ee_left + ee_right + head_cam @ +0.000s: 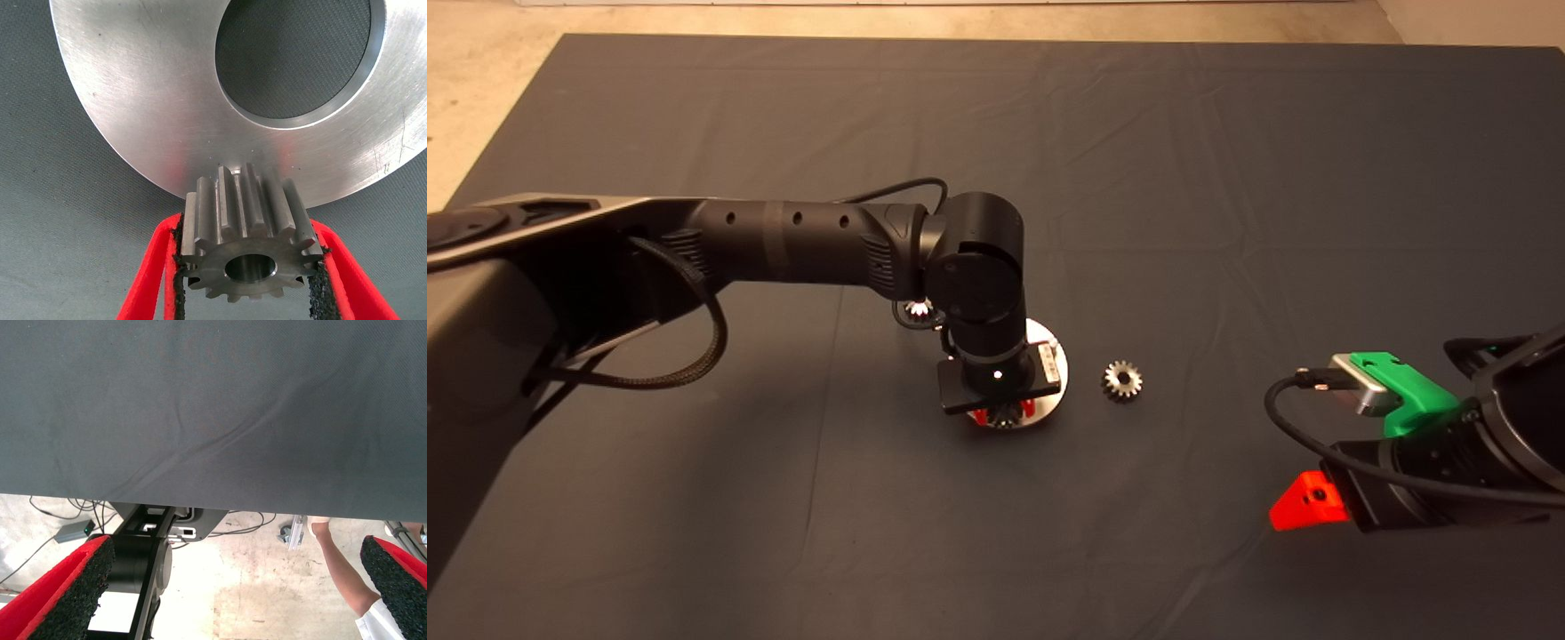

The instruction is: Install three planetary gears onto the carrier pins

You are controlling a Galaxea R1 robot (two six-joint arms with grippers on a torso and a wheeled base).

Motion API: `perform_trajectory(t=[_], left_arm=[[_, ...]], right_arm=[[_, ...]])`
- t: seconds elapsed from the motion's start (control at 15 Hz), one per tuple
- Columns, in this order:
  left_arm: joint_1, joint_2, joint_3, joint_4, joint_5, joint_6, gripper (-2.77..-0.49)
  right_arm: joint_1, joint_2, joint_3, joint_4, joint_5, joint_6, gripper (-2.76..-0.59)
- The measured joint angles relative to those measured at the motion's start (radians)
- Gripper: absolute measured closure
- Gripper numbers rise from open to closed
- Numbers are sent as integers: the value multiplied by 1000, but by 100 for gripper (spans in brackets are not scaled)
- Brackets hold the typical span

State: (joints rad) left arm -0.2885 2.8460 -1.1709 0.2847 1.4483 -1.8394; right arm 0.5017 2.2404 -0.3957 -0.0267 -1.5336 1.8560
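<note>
My left gripper [1005,414] hangs over the near rim of the round silver disc [1051,342] at mid-mat. In the left wrist view the left gripper [250,270] is shut on a planetary gear [247,230], held by its teeth just above the disc [153,100] next to its large centre hole. One carrier pin shows at the disc's far right edge; the held gear and the arm hide the others. A second gear [1122,380] lies on the mat right of the disc. A third gear [918,311] peeks out behind the left arm's wrist. My right gripper [1303,508] is parked at the lower right, open and empty [230,587].
The dark mat [1227,178] lies wrinkled around the disc. The left arm [800,240] crosses the mat's left half. In the right wrist view, past the mat's edge, are the floor, cables, a black stand [150,553] and a person's leg [340,570].
</note>
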Motion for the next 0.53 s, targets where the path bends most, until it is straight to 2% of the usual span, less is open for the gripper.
perform_trajectory(t=[0.27, 0.53], left_arm=[[0, 2, 0, 0, 4, 0, -96], [0, 5, 8, 1, 38, 0, -105]], right_arm=[[0, 0, 0, 0, 0, 0, -276], [0, 0, 0, 0, 0, 0, -276]])
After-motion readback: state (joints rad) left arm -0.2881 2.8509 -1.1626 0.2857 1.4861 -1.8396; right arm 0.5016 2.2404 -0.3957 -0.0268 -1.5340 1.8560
